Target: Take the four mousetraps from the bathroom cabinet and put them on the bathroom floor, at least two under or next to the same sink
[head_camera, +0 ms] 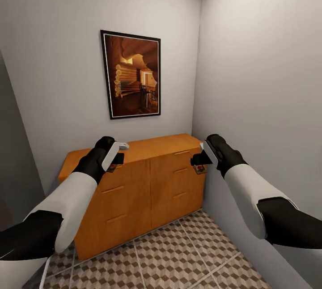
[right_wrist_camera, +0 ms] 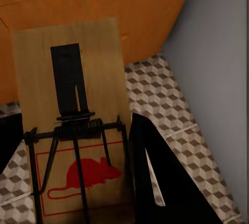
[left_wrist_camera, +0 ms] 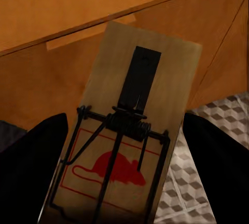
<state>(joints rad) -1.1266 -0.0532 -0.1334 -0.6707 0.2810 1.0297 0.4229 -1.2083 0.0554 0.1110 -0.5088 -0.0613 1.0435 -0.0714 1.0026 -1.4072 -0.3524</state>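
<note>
Both my grippers hang in front of the orange-brown cabinet (head_camera: pixel 147 177), whose doors and drawers are closed. My left gripper (head_camera: pixel 117 160) is shut on a mousetrap (left_wrist_camera: pixel 135 125), a tan board with dark wire and a red mouse mark, pinched between black fingers (left_wrist_camera: pixel 31 177). Before the cabinet's right end, my right gripper (head_camera: pixel 197 160) is shut on a second mousetrap (right_wrist_camera: pixel 72 115), its red mark showing as a small spot (head_camera: pixel 200 169) in the head view. The cube-patterned bathroom floor (head_camera: pixel 179 253) lies below both traps.
The cabinet stands in a narrow alcove. A grey wall (head_camera: pixel 268 78) runs close along the right, and a back wall carries a framed picture (head_camera: pixel 132 74). A dark grey panel (head_camera: pixel 13 168) borders the left side.
</note>
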